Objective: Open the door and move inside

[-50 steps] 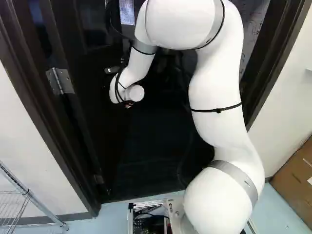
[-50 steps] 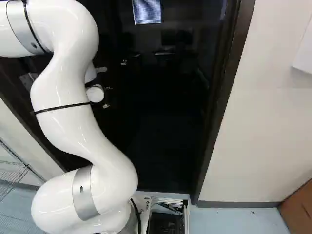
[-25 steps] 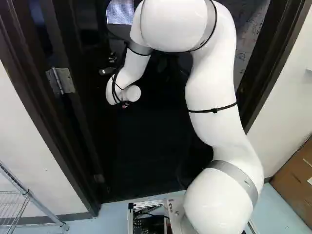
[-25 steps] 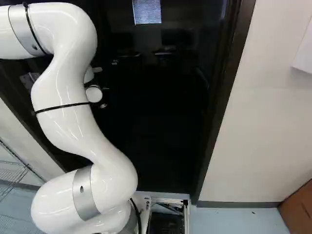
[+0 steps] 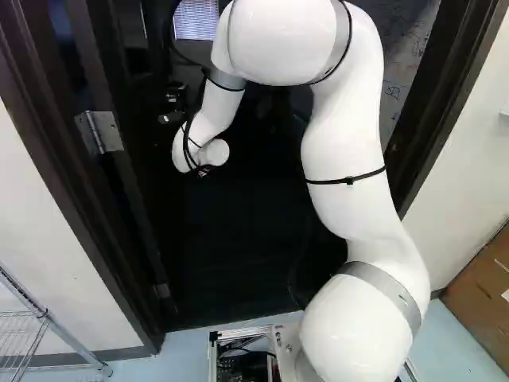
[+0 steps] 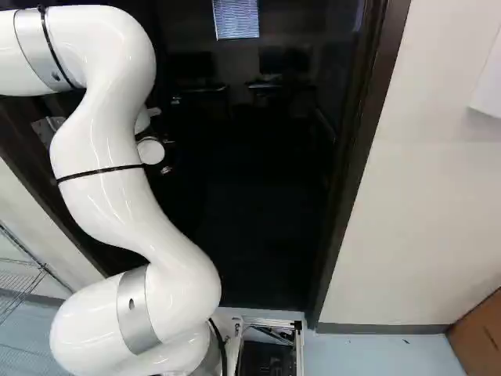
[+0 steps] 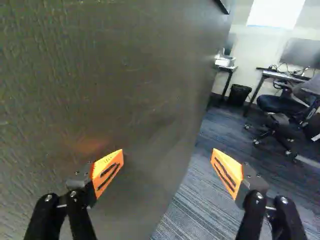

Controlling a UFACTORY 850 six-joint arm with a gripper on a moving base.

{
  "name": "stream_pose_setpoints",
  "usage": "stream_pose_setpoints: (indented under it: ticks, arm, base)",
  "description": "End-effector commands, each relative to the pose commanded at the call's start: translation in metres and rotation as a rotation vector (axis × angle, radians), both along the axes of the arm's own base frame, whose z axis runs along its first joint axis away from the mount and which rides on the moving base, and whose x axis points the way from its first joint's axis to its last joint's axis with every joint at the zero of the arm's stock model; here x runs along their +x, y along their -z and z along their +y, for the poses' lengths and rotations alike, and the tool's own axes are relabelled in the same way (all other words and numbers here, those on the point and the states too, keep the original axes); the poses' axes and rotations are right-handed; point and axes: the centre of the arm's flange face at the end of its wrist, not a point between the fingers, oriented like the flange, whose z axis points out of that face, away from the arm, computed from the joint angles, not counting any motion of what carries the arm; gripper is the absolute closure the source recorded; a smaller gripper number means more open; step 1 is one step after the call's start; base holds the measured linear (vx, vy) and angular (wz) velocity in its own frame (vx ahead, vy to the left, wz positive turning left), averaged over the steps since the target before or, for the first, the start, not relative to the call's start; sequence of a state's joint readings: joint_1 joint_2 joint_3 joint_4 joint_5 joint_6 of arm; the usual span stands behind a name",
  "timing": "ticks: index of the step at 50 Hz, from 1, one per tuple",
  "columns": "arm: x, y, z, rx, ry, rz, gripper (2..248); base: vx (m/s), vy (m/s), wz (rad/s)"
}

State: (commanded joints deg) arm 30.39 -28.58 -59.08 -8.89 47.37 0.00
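The dark door (image 5: 143, 159) stands partly open, swung inward on its hinge (image 5: 99, 131) at the left of the left base view. Just below the arm's wrist, a small dark part of the gripper (image 5: 204, 170) shows, its fingertips hidden there. In the wrist view the gripper (image 7: 167, 167) is open, its orange-padded fingers wide apart with nothing between them. One finger stands before the face of the door (image 7: 125, 75); the other is over the opening past the door's free edge. Whether either finger touches the door, I cannot tell. The door's handle shows just left of the arm's wrist in the left base view.
The frame (image 6: 344, 196) borders the doorway, with carpet (image 7: 195, 200) inside. Beyond the door are a desk (image 7: 285, 75), a chair (image 7: 280, 104) and a bin (image 7: 239, 94). A wire rack (image 5: 48, 322) stands left of the doorway, a brown box (image 5: 481, 290) right.
The arm has shifted slightly to the left in both base views, mostly in the first half second. The door has swung a little further inward. The base has not moved.
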Motion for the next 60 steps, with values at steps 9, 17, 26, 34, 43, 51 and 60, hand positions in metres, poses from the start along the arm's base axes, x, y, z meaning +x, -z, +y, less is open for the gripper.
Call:
stream_pose_setpoints:
  ticks: [9,17,26,34,43,51,60]
  arm:
    - [0.000,0.000,0.005,-0.009,-0.024,-0.007,3]
    - [0.000,0.001,0.012,-0.016,-0.050,-0.015,3]
    - [0.000,0.002,0.021,-0.025,-0.080,-0.025,3]
    - [0.001,0.003,0.030,-0.032,-0.106,-0.034,3]
    - [0.002,0.004,0.039,-0.040,-0.136,-0.044,3]
    - [0.003,0.005,0.047,-0.047,-0.161,-0.054,3]
    - [0.003,0.006,0.050,-0.049,-0.169,-0.057,3]
  base:
    - [0.000,0.000,0.000]
    - [0.000,0.000,0.000]
    - [-0.003,-0.006,-0.025]
    - [-0.004,-0.014,-0.057]
    - [0.000,-0.007,-0.033]
    - [0.000,0.000,0.000]
    - [0.000,0.000,0.000]
